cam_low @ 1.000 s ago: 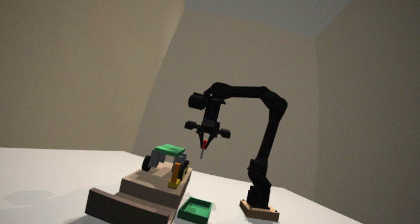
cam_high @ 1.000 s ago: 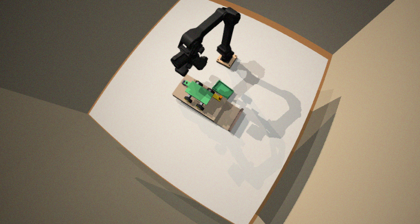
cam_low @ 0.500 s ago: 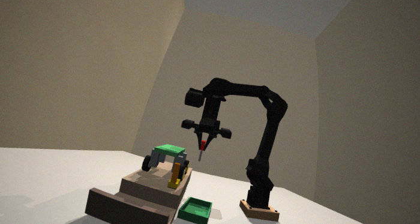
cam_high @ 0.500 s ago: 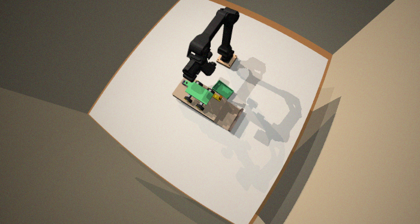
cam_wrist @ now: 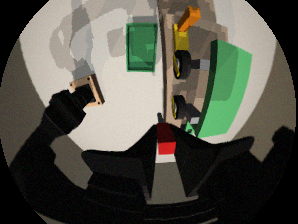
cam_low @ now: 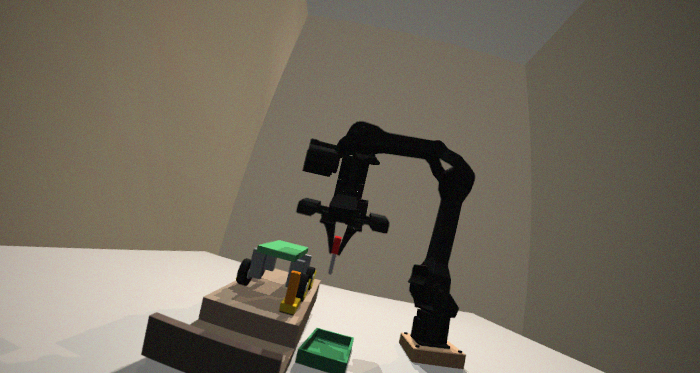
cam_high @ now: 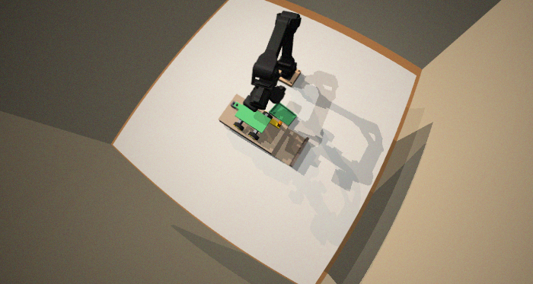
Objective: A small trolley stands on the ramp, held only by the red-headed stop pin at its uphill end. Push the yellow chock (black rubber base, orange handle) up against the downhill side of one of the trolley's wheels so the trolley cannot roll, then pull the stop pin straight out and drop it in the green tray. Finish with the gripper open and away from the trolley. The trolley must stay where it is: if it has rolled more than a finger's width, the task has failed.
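Note:
My gripper (cam_low: 335,252) (cam_wrist: 162,127) is shut on the red-headed stop pin (cam_low: 337,244) (cam_wrist: 166,141), whose grey shank points down, free of the ramp. In the top view the arm hides the fingers. The trolley (cam_high: 253,118) (cam_low: 283,249) (cam_wrist: 231,90) stands on the ramp (cam_high: 228,117) (cam_low: 240,306) (cam_wrist: 192,84). The yellow chock (cam_high: 275,123) (cam_low: 290,306) (cam_wrist: 181,39), orange handle up, is at the downhill side of the tray-side lower wheel and appears to touch it. The green tray (cam_high: 293,119) (cam_low: 320,360) (cam_wrist: 128,47) is empty; the pin hangs above and uphill of it.
The ramp has a raised dark end board (cam_high: 300,151) (cam_low: 210,344) at its low end. The tray stands on the table beside the ramp, on the arm's side. The arm's wooden base (cam_high: 291,81) (cam_low: 435,356) (cam_wrist: 98,91) is beyond the tray from the ramp.

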### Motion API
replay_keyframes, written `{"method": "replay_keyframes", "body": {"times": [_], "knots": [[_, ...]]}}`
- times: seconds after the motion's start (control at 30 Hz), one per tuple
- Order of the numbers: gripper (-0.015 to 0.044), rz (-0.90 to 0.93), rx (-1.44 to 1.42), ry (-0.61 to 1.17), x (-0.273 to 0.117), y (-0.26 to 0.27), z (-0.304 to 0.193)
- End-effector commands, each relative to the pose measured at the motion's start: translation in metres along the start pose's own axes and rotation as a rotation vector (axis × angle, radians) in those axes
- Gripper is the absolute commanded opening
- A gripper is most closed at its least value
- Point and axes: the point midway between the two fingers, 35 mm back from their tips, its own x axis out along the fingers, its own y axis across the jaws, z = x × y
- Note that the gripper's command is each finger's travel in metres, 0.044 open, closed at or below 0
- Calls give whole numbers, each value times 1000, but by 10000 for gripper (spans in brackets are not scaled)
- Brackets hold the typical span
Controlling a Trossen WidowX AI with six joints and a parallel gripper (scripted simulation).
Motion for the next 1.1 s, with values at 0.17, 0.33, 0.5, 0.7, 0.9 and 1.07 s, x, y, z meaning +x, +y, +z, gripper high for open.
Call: {"method": "replay_keyframes", "body": {"times": [0.17, 0.33, 0.5, 0.7, 0.9, 1.07], "knots": [[0, 6, 1, -1, -2, 2, 34], [0, 7, 1, -3, -3, 3, 54], [0, 7, 1, -5, -4, 5, 73], [0, 7, 1, -8, -6, 7, 97], [0, 7, 1, -9, -8, 8, 111], [0, 4, -68, -23, -7, 9, 111]]}}
